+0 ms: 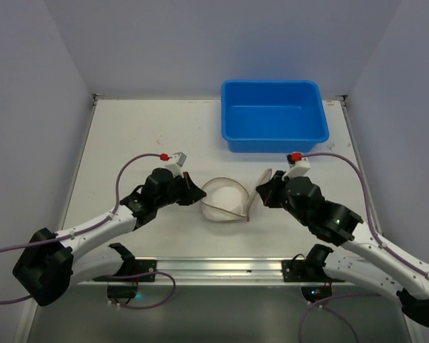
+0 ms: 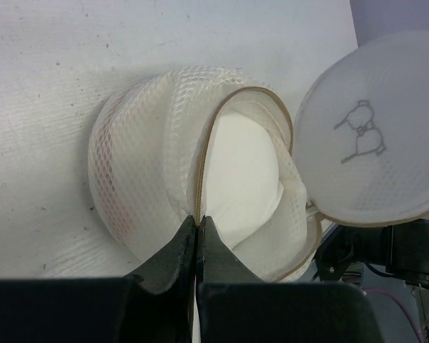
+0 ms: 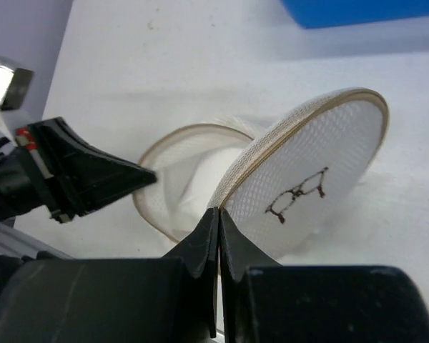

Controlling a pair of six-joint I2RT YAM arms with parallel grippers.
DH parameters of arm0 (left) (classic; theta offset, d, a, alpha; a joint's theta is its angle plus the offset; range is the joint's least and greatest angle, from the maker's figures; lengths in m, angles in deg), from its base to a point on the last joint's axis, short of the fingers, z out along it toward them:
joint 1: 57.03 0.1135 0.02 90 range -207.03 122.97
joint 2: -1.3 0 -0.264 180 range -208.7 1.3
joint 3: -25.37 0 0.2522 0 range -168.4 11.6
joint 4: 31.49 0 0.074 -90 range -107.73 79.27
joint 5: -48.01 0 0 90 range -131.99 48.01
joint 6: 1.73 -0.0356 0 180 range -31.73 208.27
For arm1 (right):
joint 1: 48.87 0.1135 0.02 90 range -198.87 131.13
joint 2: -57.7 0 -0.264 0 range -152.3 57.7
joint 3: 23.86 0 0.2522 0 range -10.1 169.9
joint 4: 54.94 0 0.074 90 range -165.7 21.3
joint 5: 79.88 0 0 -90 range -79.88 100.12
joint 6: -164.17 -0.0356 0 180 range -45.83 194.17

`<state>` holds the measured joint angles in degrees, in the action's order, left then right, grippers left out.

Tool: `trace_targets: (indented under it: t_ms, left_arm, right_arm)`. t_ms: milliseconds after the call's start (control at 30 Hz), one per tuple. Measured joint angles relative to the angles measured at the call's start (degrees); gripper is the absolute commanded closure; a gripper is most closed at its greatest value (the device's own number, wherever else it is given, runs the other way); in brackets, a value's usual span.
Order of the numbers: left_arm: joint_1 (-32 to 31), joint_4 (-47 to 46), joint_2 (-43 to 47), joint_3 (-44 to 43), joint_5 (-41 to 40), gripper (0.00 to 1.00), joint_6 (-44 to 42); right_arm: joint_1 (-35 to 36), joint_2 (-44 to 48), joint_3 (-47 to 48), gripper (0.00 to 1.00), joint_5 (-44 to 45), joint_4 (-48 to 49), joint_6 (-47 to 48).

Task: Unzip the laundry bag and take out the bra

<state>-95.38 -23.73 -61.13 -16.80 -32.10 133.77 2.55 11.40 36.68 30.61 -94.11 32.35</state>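
The laundry bag [image 1: 225,201], a white mesh drum with a tan zipper band, lies unzipped mid-table between both arms. Its round lid [image 3: 322,168], printed with a small bra outline, is folded up and away to the right. My left gripper [image 2: 199,220] is shut on the tan rim of the bag's body [image 2: 143,164]. The right gripper [image 3: 219,211] is shut on the zipper edge of the lid [image 2: 375,136]. Through the opening shows a smooth white padded shape, the bra [image 2: 243,175], lying inside the bag.
A big blue plastic tub [image 1: 274,114] stands at the back right of the white table [image 1: 143,136]. The arms' metal base rail [image 1: 214,268] runs along the near edge. Grey walls close in the left, right and back.
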Motion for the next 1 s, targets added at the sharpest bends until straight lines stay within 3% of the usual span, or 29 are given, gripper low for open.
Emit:
trace_targets:
  t_ms: [167,200,333,433,567,733,1000]
  left_arm:
    - [0.0,0.1,-1.6,-0.8,-0.6,1.00,0.0]
    - [0.0,0.1,-1.9,-0.9,-0.7,1.00,0.0]
    - [0.0,0.1,-2.9,-1.1,-0.7,1.00,-0.2]
    - [0.0,0.5,-3.7,-1.4,-0.7,1.00,-0.7]
    - [0.0,1.0,-4.3,-1.9,-0.7,1.00,-1.3]
    - [0.0,1.0,-4.4,-2.1,-0.7,1.00,-1.6]
    - [0.0,1.4,-4.3,-2.1,-0.7,1.00,-1.6]
  right_arm:
    - [-0.2,11.2,-10.2,1.00,1.5,-9.0,-6.6]
    - [-0.2,13.1,-12.2,0.93,1.4,-11.1,-8.7]
    - [0.5,22.2,-19.3,0.39,-1.5,-18.5,-15.4]
    - [1.2,24.3,-18.7,0.23,-4.7,-23.4,-17.6]
    - [1.2,19.9,-8.2,0.21,-4.4,-28.4,-15.6]
    - [1.2,10.8,5.4,0.23,-5.0,-23.4,-8.7]
    - [1.3,-1.9,10.7,0.25,-8.8,-14.9,-2.7]
